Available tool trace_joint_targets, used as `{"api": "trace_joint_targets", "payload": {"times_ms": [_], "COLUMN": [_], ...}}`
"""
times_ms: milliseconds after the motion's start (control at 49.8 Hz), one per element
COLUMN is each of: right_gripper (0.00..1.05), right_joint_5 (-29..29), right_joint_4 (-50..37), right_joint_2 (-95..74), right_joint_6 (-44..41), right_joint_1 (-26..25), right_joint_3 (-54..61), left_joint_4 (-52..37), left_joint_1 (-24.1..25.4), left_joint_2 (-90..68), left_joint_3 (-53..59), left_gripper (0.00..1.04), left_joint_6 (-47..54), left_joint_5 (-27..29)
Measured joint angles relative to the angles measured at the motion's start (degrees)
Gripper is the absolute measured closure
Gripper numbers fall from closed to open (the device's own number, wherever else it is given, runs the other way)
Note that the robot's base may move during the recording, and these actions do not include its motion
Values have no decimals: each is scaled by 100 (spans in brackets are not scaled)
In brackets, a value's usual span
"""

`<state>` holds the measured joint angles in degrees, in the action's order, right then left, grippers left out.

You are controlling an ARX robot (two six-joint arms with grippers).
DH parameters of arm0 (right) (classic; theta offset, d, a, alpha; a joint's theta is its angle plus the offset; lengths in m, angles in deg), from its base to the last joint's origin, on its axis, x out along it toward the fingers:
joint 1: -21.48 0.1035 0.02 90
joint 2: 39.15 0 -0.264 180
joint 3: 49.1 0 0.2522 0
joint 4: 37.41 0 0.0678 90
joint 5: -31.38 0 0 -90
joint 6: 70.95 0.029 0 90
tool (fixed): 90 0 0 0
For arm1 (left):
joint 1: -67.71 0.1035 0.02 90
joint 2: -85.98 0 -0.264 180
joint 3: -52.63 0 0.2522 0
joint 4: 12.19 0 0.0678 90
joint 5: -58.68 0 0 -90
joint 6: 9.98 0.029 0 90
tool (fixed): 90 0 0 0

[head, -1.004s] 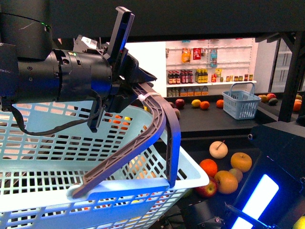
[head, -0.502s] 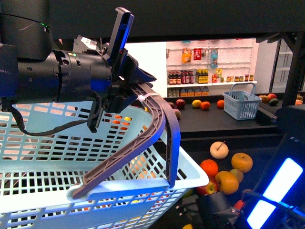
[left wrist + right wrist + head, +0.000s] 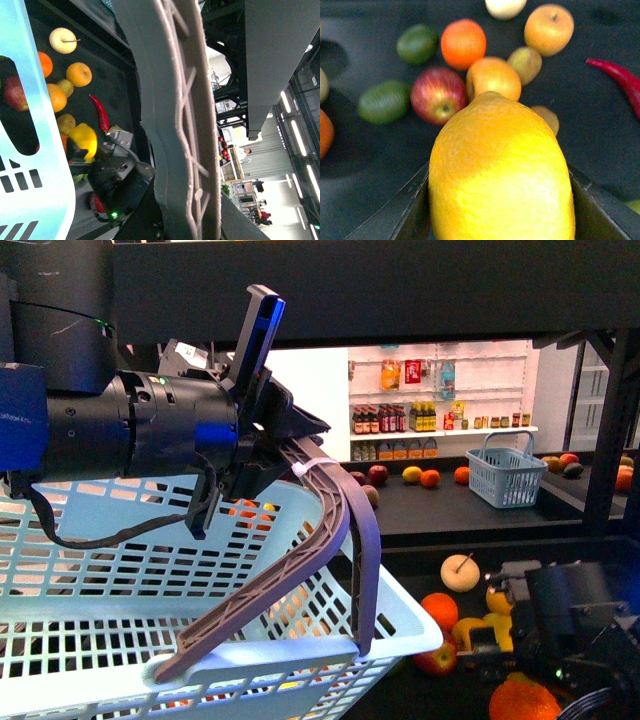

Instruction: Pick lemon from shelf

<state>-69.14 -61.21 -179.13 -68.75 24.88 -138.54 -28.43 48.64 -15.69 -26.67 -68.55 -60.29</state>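
Holding the lemon in the right gripper, shut snug on its two sides. Squeezed from both sides so as not to roll or slip out. Kept low over the black shelf, toward its front edge, right by the other fruit. Hard to tell whether lifted clear or touching the shelf.

Lying on the shelf past the lemon: a red apple, an orange, a few green fruits, and a red chili off to one side. Best to lift straight up, so as not to bump any of these.

Gripping the grey handle of the big light blue basket with the left gripper, closed tight on it. Held up high and close by, most likely as a place to drop the lemon into. Tipped a bit, hanging from that one handle.

Inside the basket, hard to tell: only small bits of orange and yellow seen through the holes, maybe fruit lying behind it. Farther back on a dark level of the shelf, a small blue basket, with nothing seen poking out of the top.

Nearly done with the picking, by the look of it: only the carrying away left.
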Motion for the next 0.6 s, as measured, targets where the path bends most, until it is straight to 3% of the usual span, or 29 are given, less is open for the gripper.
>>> {"api": "trace_joint_targets", "payload": {"times_ms": [241,402,602], "right_gripper": [40,41,41], "right_joint_5": [879,1888,2457], "right_joint_4": [-337,-372,-584], "right_joint_2": [1834,2511,2789], "right_joint_6": [1283,2256,2841], "right_joint_1": [-103,238,636], "right_joint_3": [922,1338,1473], "left_joint_4": [0,0,0], "left_joint_1": [0,0,0], "left_joint_2": [0,0,0], "left_joint_3": [0,0,0], "left_gripper": [96,96,96], "left_joint_6": [0,0,-2], "left_joint_5": [4,0,2]}}
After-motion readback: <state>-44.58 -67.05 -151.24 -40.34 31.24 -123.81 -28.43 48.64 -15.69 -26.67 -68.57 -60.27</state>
